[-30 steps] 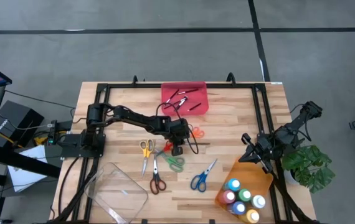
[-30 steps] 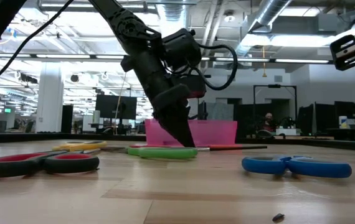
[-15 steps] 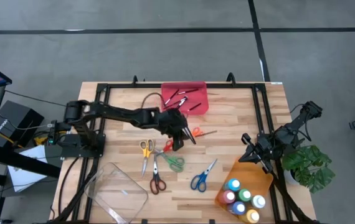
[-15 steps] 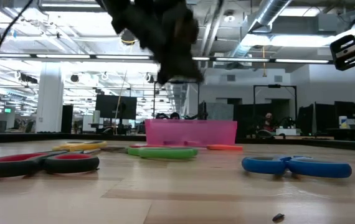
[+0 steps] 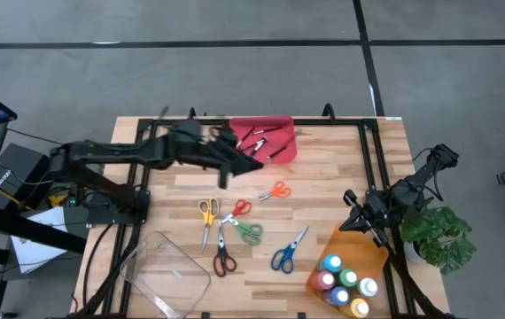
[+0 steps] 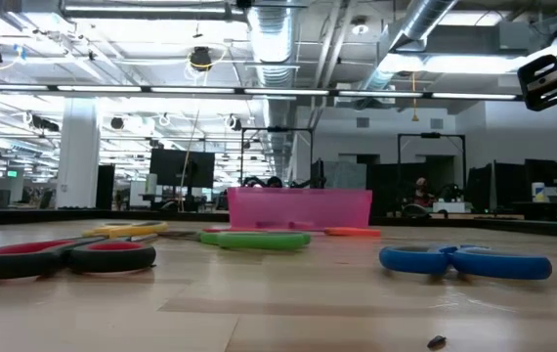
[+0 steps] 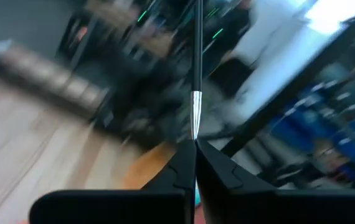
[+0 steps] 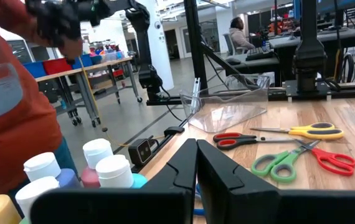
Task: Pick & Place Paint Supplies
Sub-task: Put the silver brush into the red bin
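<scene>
Up by the red tray [image 5: 264, 139], the left gripper [image 7: 195, 144] pinches a brush [image 7: 197, 68]; the right gripper [image 8: 197, 149], empty, sits shut above the paint bottles [image 5: 345, 284]. No readable writing.

The left gripper [image 7: 195, 163] shows its two dark fingers [image 7: 179, 171] pressed together, their tips meeting in a narrow point. Pinched between those tips is a thin dark brush [image 7: 197, 56], standing straight out ahead of the jaws; its silver ferrule [image 7: 195, 115] sits just beyond the fingertips. To one side of the jaws lies a blurred stretch of pale wooden table [image 7: 37, 146]
</scene>
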Controlling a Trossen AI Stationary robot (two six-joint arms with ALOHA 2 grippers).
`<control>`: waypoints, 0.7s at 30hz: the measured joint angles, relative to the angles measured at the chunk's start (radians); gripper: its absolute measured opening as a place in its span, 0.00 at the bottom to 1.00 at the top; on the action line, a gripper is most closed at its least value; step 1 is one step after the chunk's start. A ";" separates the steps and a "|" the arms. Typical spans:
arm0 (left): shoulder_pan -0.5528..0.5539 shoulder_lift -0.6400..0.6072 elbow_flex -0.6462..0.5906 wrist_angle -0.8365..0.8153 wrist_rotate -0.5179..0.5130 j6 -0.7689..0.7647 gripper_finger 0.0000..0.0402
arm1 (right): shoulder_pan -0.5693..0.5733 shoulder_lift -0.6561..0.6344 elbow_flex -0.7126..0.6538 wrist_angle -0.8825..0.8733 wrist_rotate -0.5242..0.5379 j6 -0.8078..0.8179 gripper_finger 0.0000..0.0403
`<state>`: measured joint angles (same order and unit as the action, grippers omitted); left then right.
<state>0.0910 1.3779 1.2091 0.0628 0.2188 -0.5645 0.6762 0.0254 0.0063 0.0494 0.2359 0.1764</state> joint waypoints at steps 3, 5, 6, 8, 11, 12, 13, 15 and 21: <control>-0.012 -0.084 0.000 0.063 0.000 -0.001 0.00 | 0.000 0.000 0.000 0.000 0.000 0.000 0.02; -0.022 -0.136 0.001 0.117 0.000 0.002 0.00 | 0.000 0.000 0.000 0.000 0.000 0.000 0.02; -0.028 -0.161 0.000 0.129 0.000 0.002 0.00 | 0.000 0.000 0.000 0.000 0.000 0.000 0.02; -0.039 -0.209 0.001 0.168 0.000 0.004 0.00 | 0.000 0.000 0.000 0.000 0.000 0.000 0.02; -0.059 -0.269 0.001 0.195 0.000 0.005 0.00 | 0.000 0.000 0.000 0.000 0.000 0.000 0.02; -0.067 -0.284 0.000 0.201 0.000 0.006 0.00 | 0.000 0.000 0.000 0.000 0.000 0.000 0.02; -0.075 -0.298 0.002 0.219 -0.001 0.007 0.00 | 0.000 0.000 0.000 0.000 0.000 0.000 0.02; -0.093 -0.321 0.001 0.234 -0.003 0.007 0.00 | 0.000 0.000 0.000 0.000 0.000 0.000 0.02; -0.138 -0.364 0.001 0.331 -0.005 0.075 0.00 | 0.000 0.000 0.000 0.000 0.000 0.000 0.02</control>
<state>-0.0466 1.0141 1.2098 0.3936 0.2139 -0.4892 0.6758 0.0250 0.0063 0.0494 0.2359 0.1764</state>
